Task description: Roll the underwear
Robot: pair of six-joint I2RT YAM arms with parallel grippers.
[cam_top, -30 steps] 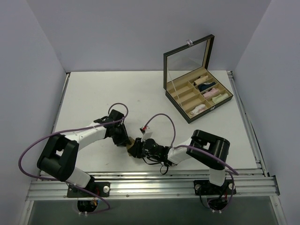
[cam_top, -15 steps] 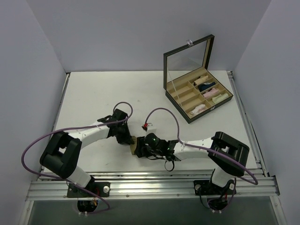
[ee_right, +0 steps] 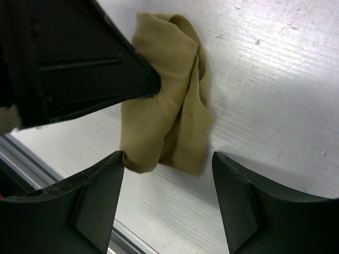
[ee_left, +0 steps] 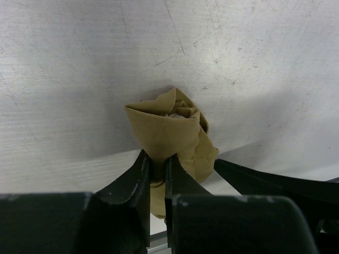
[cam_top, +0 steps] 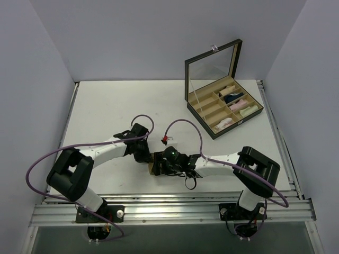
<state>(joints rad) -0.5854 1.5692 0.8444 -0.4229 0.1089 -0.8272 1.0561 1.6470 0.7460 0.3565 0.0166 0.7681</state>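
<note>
The tan-beige soft cloth underwear (ee_left: 172, 129) lies as a loose roll, spiral of folds showing at one end and one flap slack. It sits close to the near edge of the white table (cam_top: 106, 106), about midway along. The left gripper (ee_left: 157, 159) is clamped on the roll with cloth pinched between nearly closed jaws, while the right gripper (ee_right: 168, 157) stands spread wide astride the roll's other end. Bare tabletop runs toward the far and left edges; the black glass-lidded compartment box (cam_top: 212, 71) stands well apart by the far right corner.
</note>
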